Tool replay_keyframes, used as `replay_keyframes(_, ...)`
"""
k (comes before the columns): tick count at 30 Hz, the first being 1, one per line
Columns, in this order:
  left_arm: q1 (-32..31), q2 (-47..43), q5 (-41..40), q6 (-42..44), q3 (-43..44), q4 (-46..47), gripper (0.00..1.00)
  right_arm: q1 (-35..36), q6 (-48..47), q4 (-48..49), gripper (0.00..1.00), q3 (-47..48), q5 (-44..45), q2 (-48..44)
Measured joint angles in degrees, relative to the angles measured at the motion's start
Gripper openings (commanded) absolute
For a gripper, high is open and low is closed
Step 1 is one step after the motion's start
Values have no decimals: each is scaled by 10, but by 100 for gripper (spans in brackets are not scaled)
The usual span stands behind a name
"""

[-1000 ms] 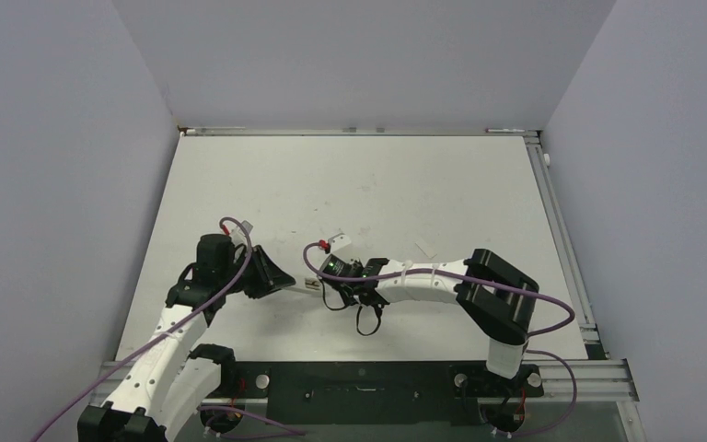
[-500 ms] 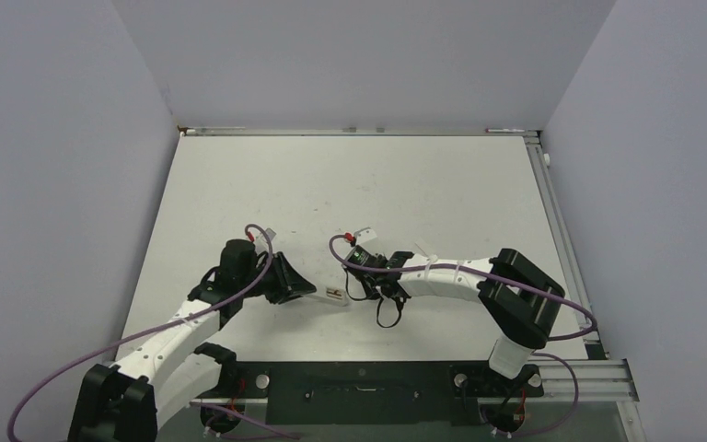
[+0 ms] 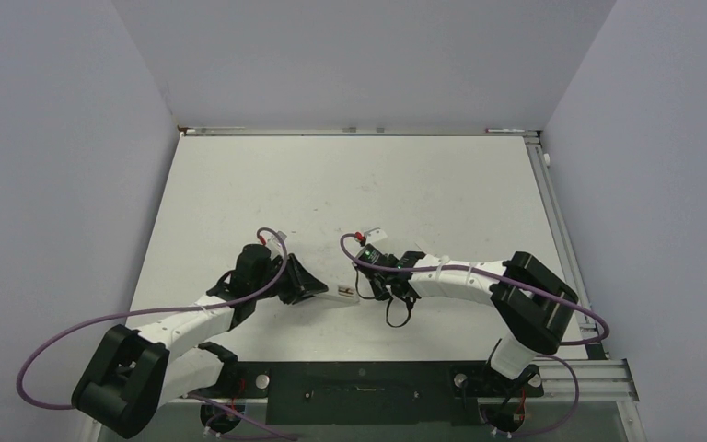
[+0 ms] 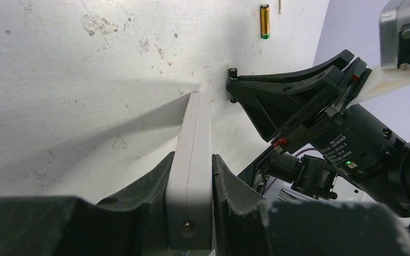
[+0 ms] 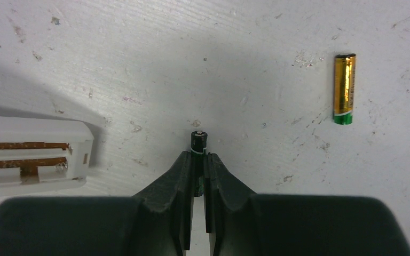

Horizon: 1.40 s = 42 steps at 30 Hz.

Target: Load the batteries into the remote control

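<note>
Both arms have slid rightward, carrying their loads along. Now the left gripper point(image 4: 191, 176) clamps the slim white rectangular plastic remote control point(image 4: 193, 138) by its long sides, held on edge close over the scuffed white table point(image 3: 423, 184). The right gripper point(image 5: 198, 162) is pinched narrowly on the small blackish cylindrical battery point(image 5: 198, 140), with both its ends poking out. The copper-gold cylindrical battery point(image 5: 344, 88) lies loose, well apart.

The likely danger is misalignment. The held battery sits near the remote's open end but off to one side of the copper-stripped bay. Pushed in askew, it could skid from the pinch or twist the remote in its clamp.
</note>
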Motion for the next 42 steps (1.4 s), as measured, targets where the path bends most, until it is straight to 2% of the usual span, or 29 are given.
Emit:
replay_keyframes(1,-2,8,-1,-3,-3,12,0,-2,0,0,9,0,-1,-1)
replay_keyframes(5,-12,38,-1,-17,-10,63,11,-4,0,0,9,0,-5,-5)
replay_keyframes(8,-20,62,-1,-24,-14,101,24,-7,0,-1,9,0,-7,-8)
replay_keyframes(11,-26,82,-2,-27,-16,127,44,-10,1,-4,9,0,-8,-13)
replay_keyframes(17,-28,116,-8,-19,-30,128,63,-13,2,-9,9,-1,-8,-30)
replay_keyframes(26,-30,104,-10,8,-20,112,72,-14,5,-19,9,-4,-10,-62)
replay_keyframes(42,-31,47,-101,104,60,-131,80,-14,34,-7,9,-30,-43,-127)
